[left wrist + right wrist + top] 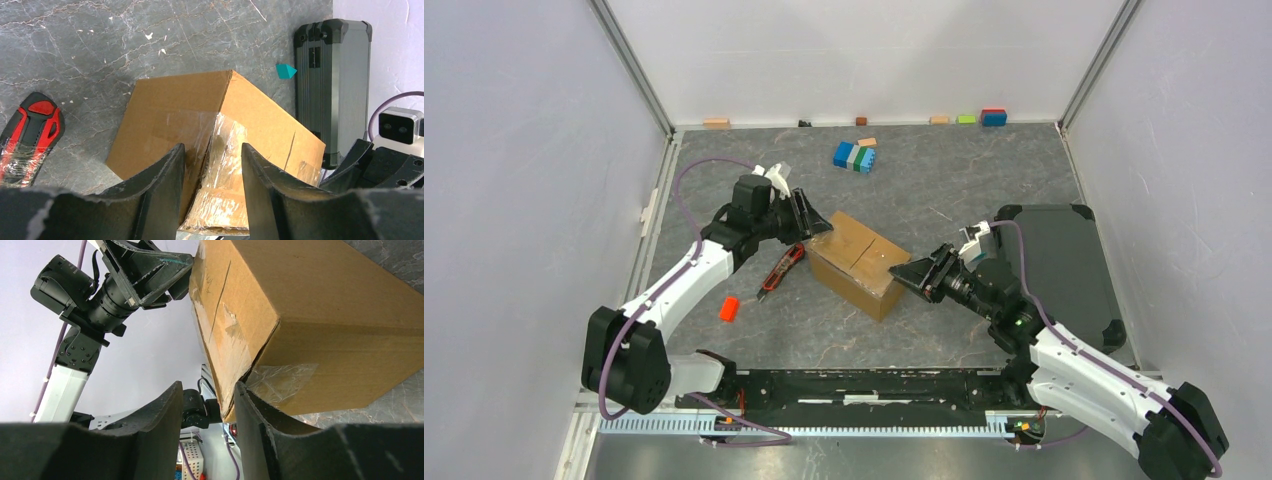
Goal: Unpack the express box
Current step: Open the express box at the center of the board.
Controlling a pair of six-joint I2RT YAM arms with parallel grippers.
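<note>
The express box [859,262] is a brown cardboard carton standing closed on the table, with clear tape over its seam and corners. My left gripper [812,224] is at its far left corner. In the left wrist view the gripper [212,150] is open, its fingers straddling the taped corner of the box [175,105]. My right gripper [916,276] is at the box's right corner. In the right wrist view it [207,387] is open, its right finger [252,410] against the box's [320,305] taped edge, with the box's corner between the fingers.
A red-and-black box cutter [781,268] lies left of the box, with a small red block [729,309] nearer me. A black case [1054,265] lies at the right. A blue-green block cluster [855,156] sits behind, and several small blocks line the back wall.
</note>
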